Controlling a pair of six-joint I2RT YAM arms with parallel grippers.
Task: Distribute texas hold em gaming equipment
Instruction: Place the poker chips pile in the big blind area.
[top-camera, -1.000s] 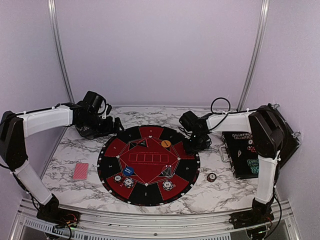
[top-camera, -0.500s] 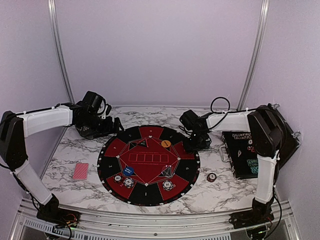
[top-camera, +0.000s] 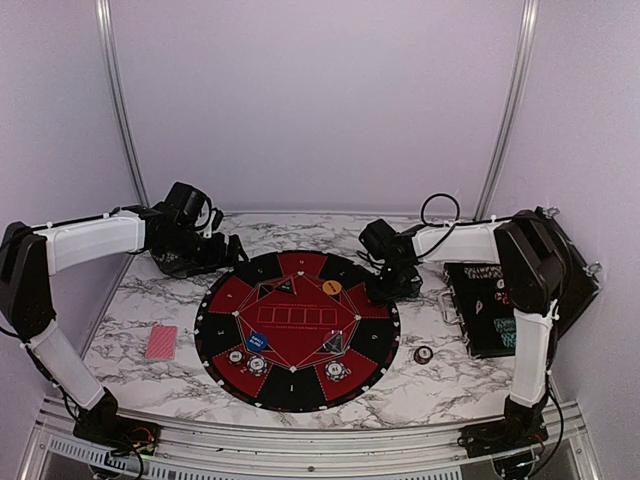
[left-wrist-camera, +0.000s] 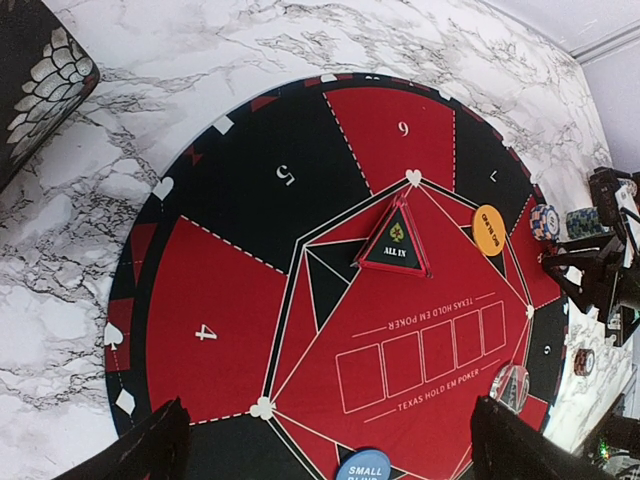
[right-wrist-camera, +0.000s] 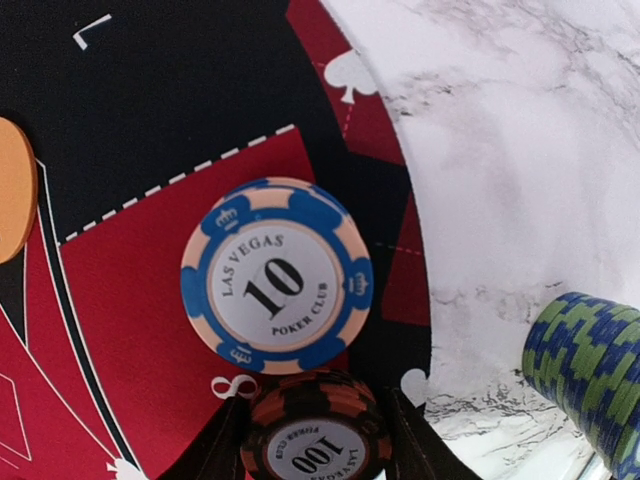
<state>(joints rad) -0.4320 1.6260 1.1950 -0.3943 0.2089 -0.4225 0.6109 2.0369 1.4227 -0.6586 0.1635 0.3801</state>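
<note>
My right gripper is low over the far right rim of the round mat. Its fingers press both sides of a short stack of black-and-orange chips. Just beyond it a blue-and-white "10" chip lies flat on a red segment. An orange disc and a blue marker rest on the mat, with striped chips near its front. A red-backed card lies on the marble to the left. My left gripper hovers open above the mat's far left, holding nothing.
A black case lies open at the right. A green-and-blue chip stack stands on the marble beside my right gripper. One loose chip sits off the mat at the front right. A triangular "ALL IN" marker is on the mat.
The right gripper has edged slightly toward the far side over the mat's rim. The left arm and the pieces on the mat have stayed put.
</note>
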